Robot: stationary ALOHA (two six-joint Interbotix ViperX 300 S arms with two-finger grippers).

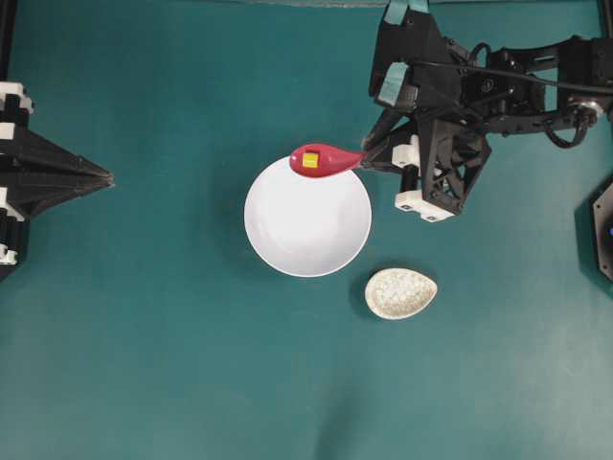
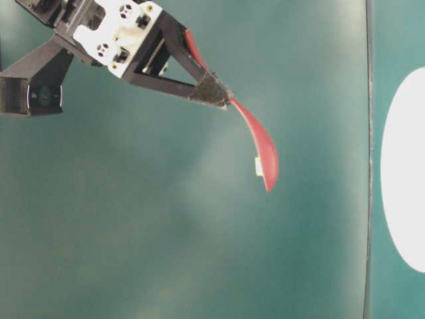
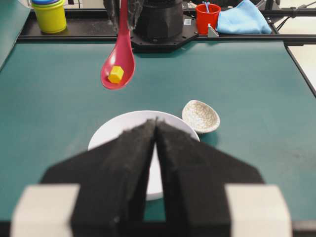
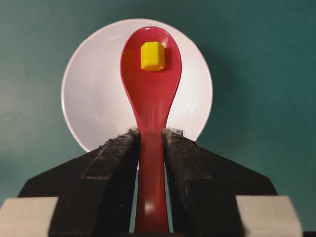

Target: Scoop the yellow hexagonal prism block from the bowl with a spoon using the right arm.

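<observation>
My right gripper [image 4: 151, 133] is shut on the handle of the pink-red spoon [image 4: 150, 89], which it holds in the air above the white bowl [image 4: 94, 98]. The yellow hexagonal prism block [image 4: 152, 56] lies in the spoon's scoop. Overhead, the spoon [image 1: 324, 160] with the block [image 1: 310, 161] hangs over the far rim of the bowl [image 1: 307, 225], and the right gripper [image 1: 367, 158] sits just right of it. The left wrist view shows spoon [image 3: 118, 61] and block [image 3: 116, 74] well above the bowl [image 3: 111, 131]. My left gripper [image 3: 156, 122] is shut and holds nothing, off at the table's left edge [image 1: 107, 177].
A small speckled off-white spoon rest [image 1: 400, 293] lies right of the bowl on the teal table. Along the far edge in the left wrist view stand a yellow cup [image 3: 49, 15], a red cup [image 3: 207, 17] and a blue cloth [image 3: 244, 19].
</observation>
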